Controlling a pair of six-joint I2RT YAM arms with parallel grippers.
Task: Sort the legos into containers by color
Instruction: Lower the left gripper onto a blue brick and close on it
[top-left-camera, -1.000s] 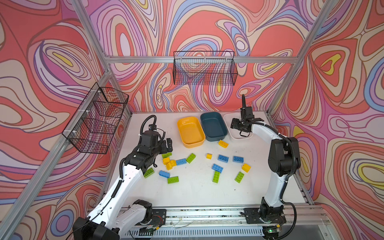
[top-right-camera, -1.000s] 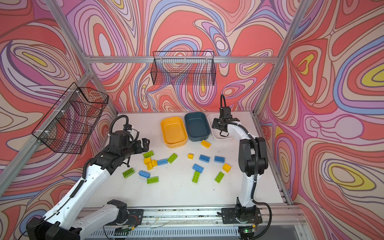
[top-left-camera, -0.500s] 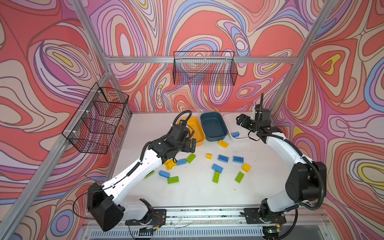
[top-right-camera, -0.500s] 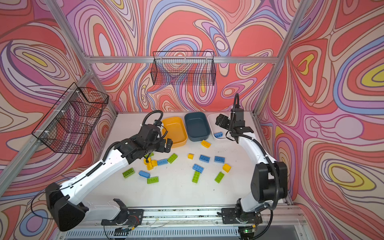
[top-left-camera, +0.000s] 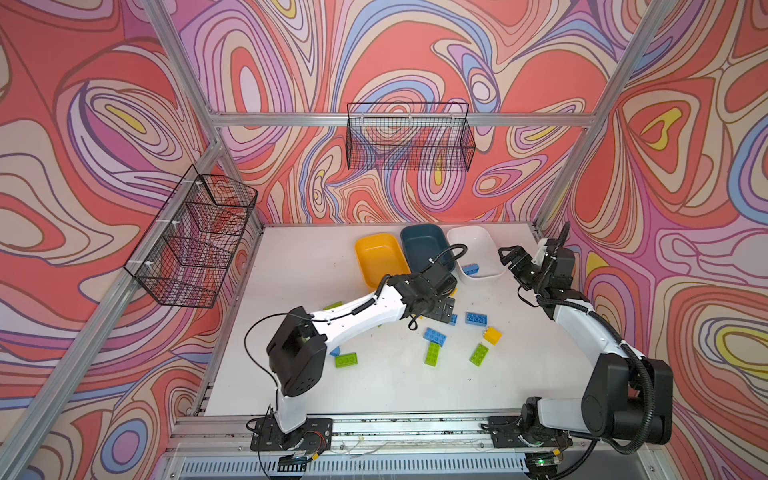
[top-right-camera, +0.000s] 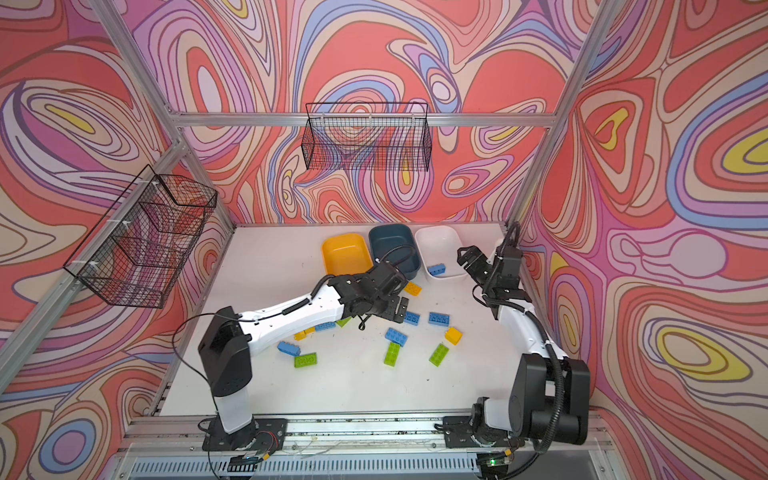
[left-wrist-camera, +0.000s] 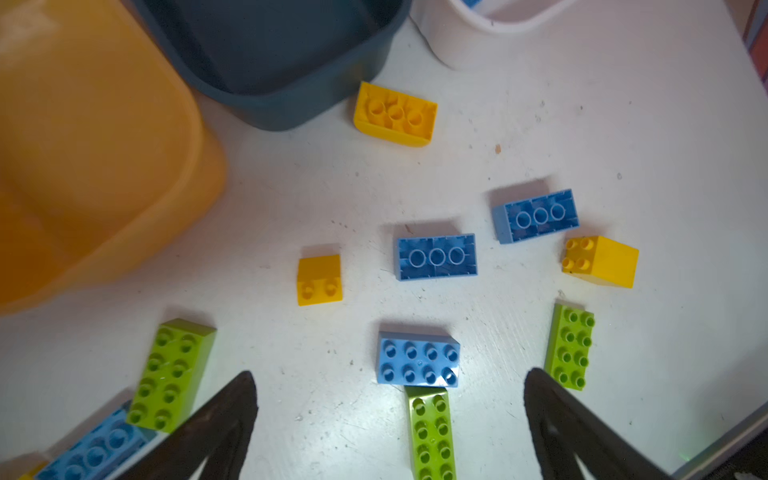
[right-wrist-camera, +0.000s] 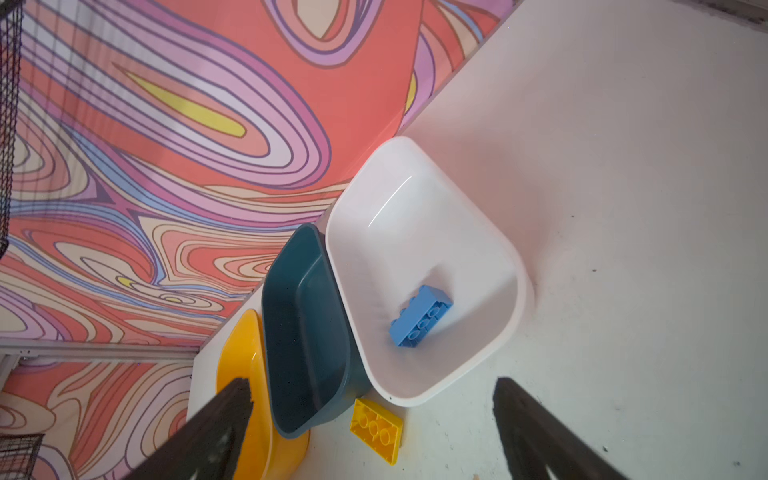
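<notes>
Blue brick (right-wrist-camera: 420, 316): two-by-four, underside showing, lying tilted inside white tub (right-wrist-camera: 395, 199). Loose bricks (left-wrist-camera: 435, 257), blue, green, yellow, scattered on table (left-wrist-camera: 623, 104). My right gripper (right-wrist-camera: 372, 382) spread wide, empty, drawn back from tub since second ago. My left gripper (left-wrist-camera: 388, 374) spread, empty, swung in from left over bricks.

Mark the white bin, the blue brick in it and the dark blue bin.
white bin (right-wrist-camera: 395, 216): right wrist view, bare inner wall.
blue brick (right-wrist-camera: 420, 316): right wrist view, its middle.
dark blue bin (right-wrist-camera: 303, 324): right wrist view, inner floor.
</notes>
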